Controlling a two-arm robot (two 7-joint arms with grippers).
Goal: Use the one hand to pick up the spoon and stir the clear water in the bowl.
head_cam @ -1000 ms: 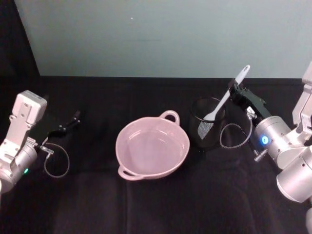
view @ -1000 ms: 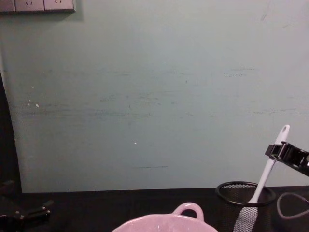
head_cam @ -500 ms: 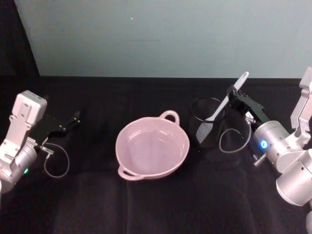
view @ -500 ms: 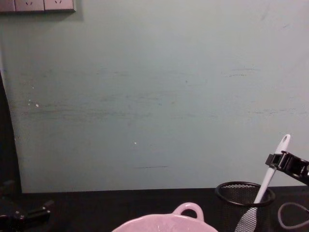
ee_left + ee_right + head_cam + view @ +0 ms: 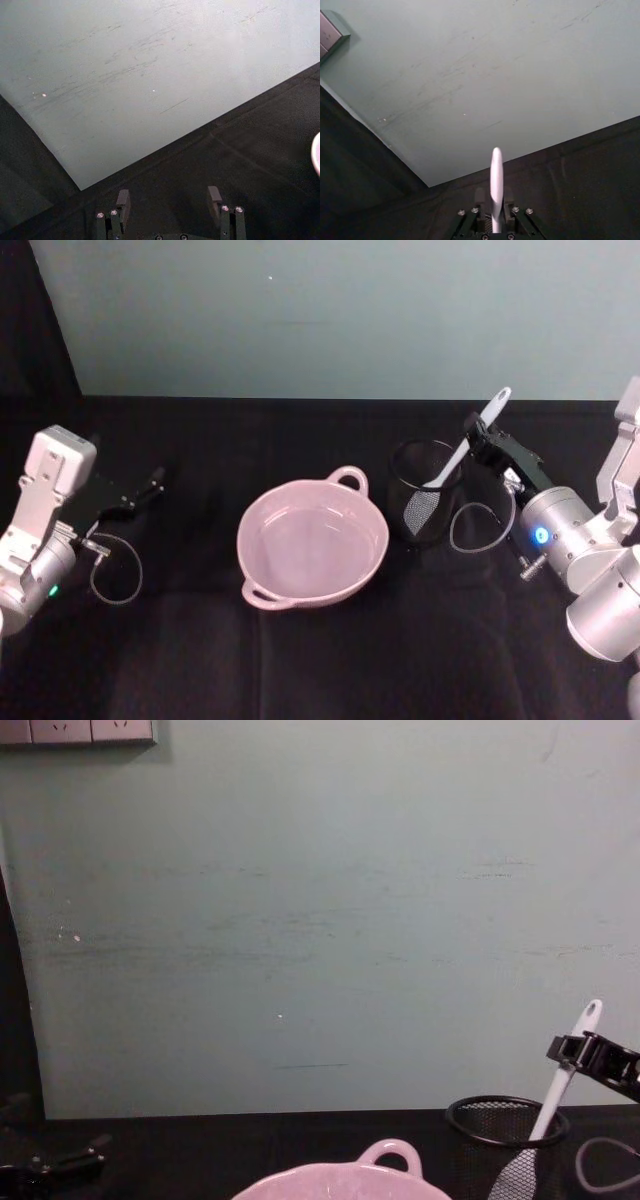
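Spoon [image 5: 462,448] head inside mesh cup [image 5: 424,493]

The right gripper [image 5: 478,432] was a black, flat-jawed unit on a silver cylindrical wrist that bore a small glowing blue light, and a thin pale cable looped out beside that wrist. Above it rose grey-white arm links with rounded silver joints. The left gripper [image 5: 152,483] was likewise black, fixed to a silver wrist with a small green light and its own thin cable loop, under a boxy white arm segment. Small silver screw heads dotted both grippers' finger bases in the wrist views.
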